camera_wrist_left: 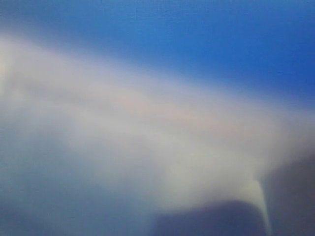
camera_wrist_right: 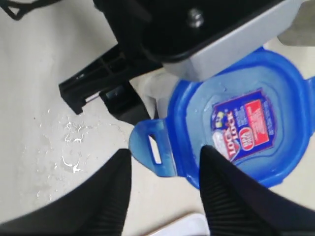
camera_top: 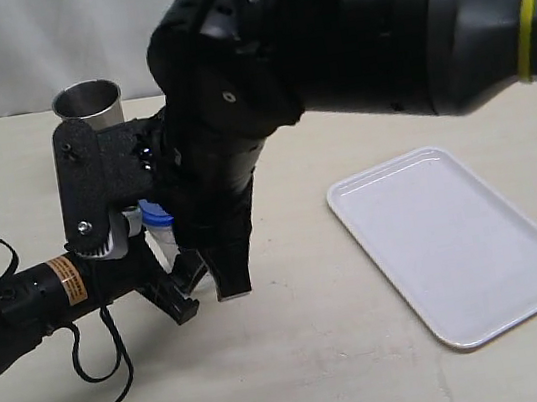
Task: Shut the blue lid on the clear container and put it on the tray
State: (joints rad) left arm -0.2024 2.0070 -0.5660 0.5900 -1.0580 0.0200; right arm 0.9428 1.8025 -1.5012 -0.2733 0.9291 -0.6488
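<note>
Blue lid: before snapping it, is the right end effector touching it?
Cannot tell: in the right wrist view one finger overlaps the blue lid, depth unclear.

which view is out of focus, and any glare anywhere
left wrist view: fully blurred, only blue and whitish smears; right wrist view: sharp, sticker print on the blue lid legible; exterior view: in focus, soft even light, faint sheen on the tray.

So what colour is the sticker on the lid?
The sticker is red, white and dark blue, clearest in the right wrist view.

R arm (camera_top: 405,29) crosses over L tool (camera_top: 186,286); R tool (camera_wrist_right: 165,155) fingers apart, pointing down.
</note>
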